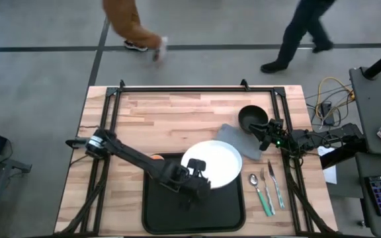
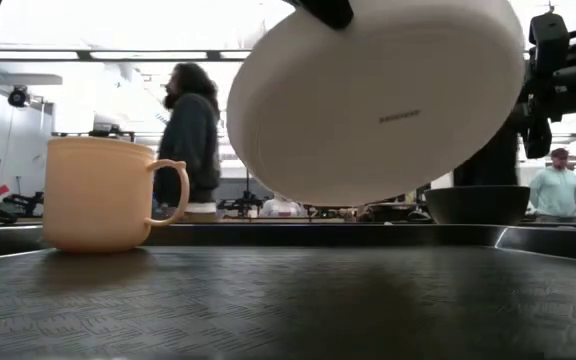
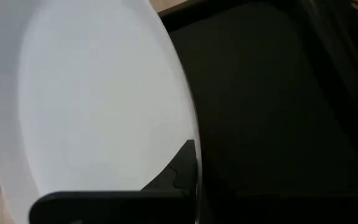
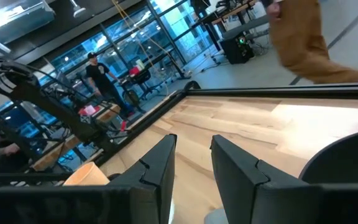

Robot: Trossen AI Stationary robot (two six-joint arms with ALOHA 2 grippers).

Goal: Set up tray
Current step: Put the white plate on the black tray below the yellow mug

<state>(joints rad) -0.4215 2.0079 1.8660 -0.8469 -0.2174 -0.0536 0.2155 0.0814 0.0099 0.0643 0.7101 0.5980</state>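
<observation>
The white plate [image 1: 215,163] hangs in the air over the far right corner of the black tray [image 1: 194,215], held by my left gripper [image 1: 197,173], which is shut on it. From table height the plate [image 2: 378,95] shows tilted above the tray floor [image 2: 288,300]. A cream mug [image 2: 103,193] stands upright on the tray, mostly hidden under my left arm in the high view. My right gripper [image 1: 268,134] hovers open beside the black bowl [image 1: 252,118], touching nothing. My left gripper pinches the plate's rim [image 3: 188,134] on its near-left side, slanting down from the table's left. One dark finger [image 3: 180,174] lies on the plate's upper face; the other is hidden beneath the plate. The plate is lifted clear and tilted.
A grey napkin [image 1: 239,140] lies right of the plate, near the bowl. A spoon, fork and knife [image 1: 267,188] lie in a row on the wood right of the tray. People walk on the floor beyond the far edge. Bare wood lies at the table's far left.
</observation>
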